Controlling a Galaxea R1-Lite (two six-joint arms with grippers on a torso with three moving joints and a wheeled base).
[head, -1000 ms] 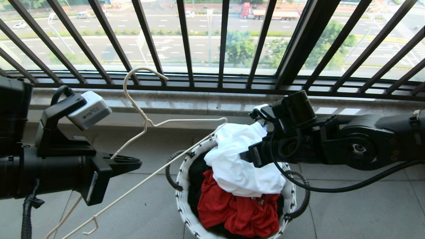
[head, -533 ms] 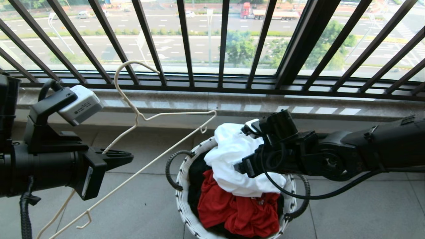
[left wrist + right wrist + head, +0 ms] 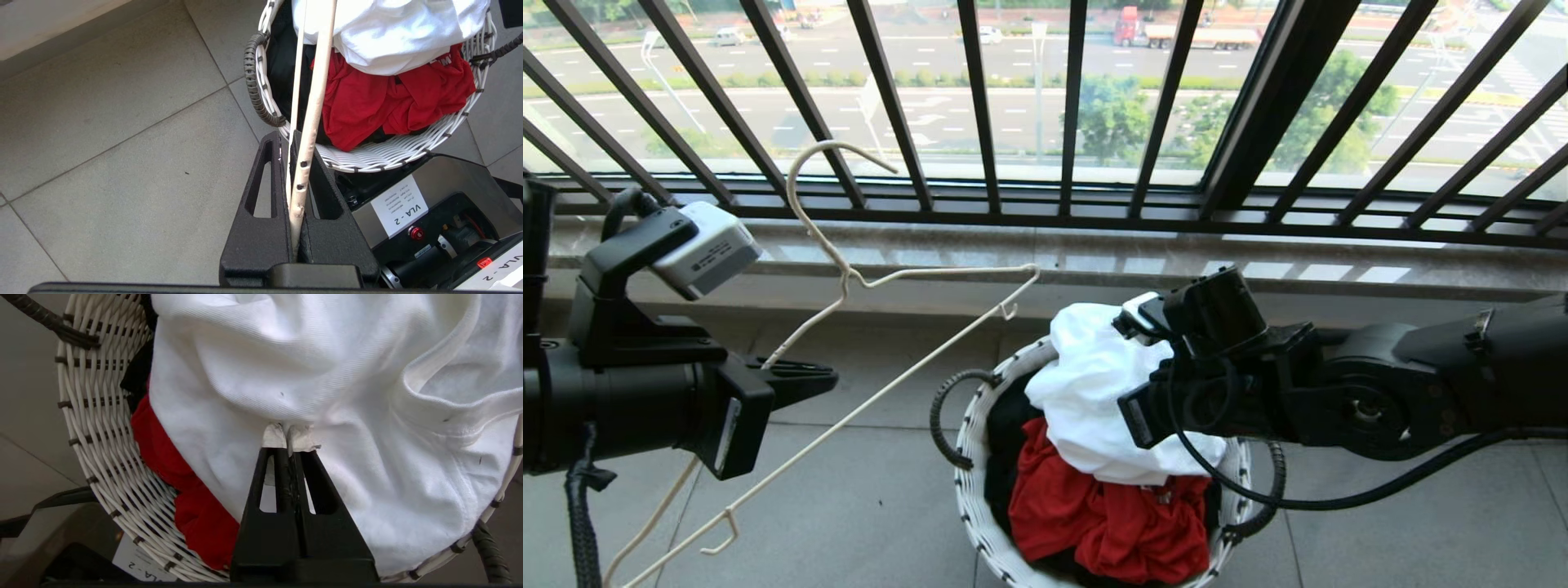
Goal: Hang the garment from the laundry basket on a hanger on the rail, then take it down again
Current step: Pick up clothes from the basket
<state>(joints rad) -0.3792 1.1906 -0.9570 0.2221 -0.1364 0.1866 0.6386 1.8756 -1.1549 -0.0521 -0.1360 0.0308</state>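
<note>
1. Head view: the left gripper (image 3: 805,382) at 9 o'clock is carrying the hanger (image 3: 866,282) leftward; the garment (image 3: 1094,392) is lying atop the laundry basket (image 3: 980,506).
2. Left wrist view: its fingers (image 3: 322,196) are clamping the hanger wire.
3. Right wrist view: the right gripper (image 3: 289,437), spread a second ago, is now pinching a garment fold; lifting looks next.

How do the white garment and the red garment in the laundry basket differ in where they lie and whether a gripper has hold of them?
The white garment lies on top of the pile, heaped above the rim on the window side; the red garment lies lower, partly beneath it. The right gripper is shut on a fold of the white garment; nothing touches the red garment. Both are crumpled inside the laundry basket.
</note>
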